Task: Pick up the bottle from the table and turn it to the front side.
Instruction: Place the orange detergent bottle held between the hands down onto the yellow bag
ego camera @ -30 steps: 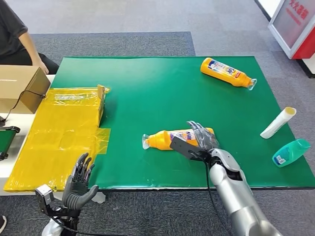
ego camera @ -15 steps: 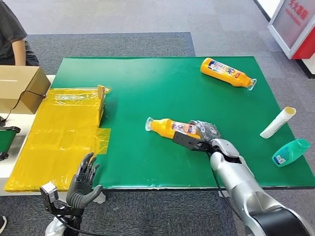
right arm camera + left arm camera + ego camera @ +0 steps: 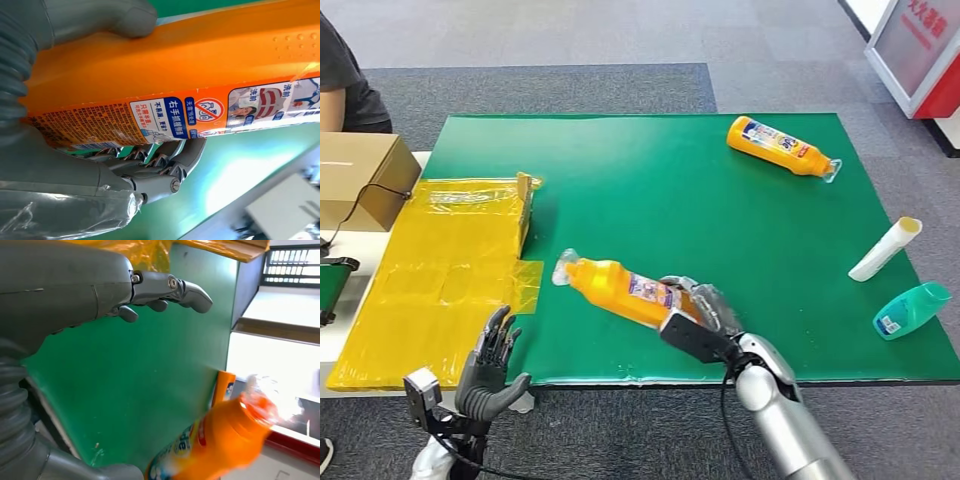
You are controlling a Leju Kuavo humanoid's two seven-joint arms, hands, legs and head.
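Two hands of the robot show in the head view. At the left end of the table a person (image 3: 343, 85) sits behind a brown cardboard box (image 3: 361, 175), and a yellow plastic sheet (image 3: 441, 270) covers the lower surface beside the green table (image 3: 660, 200). The left hand (image 3: 487, 365) hangs below the table's near edge, close to its near-left corner; its fingers are spread apart and hold nothing. In the left wrist view this hand (image 3: 75, 285) reaches with straight fingers over the green surface.

The bottle (image 3: 626, 290) — orange, with a clear cap — is held tilted above the table, close to the near edge, about at the middle of it, its cap pointing toward the yellow sheet. The right hand (image 3: 701, 315) grips the bottle at its base end. In the right wrist view the thumb lies on one side of the bottle (image 3: 188, 75) and the fingers (image 3: 170, 160) curl around the other side, under the printed label.

A second orange bottle (image 3: 780, 146) lies near the far-right corner. At the right edge rest a white tube (image 3: 884, 248) and — nearer to the near-right corner — a teal bottle (image 3: 911, 309), both on their sides.
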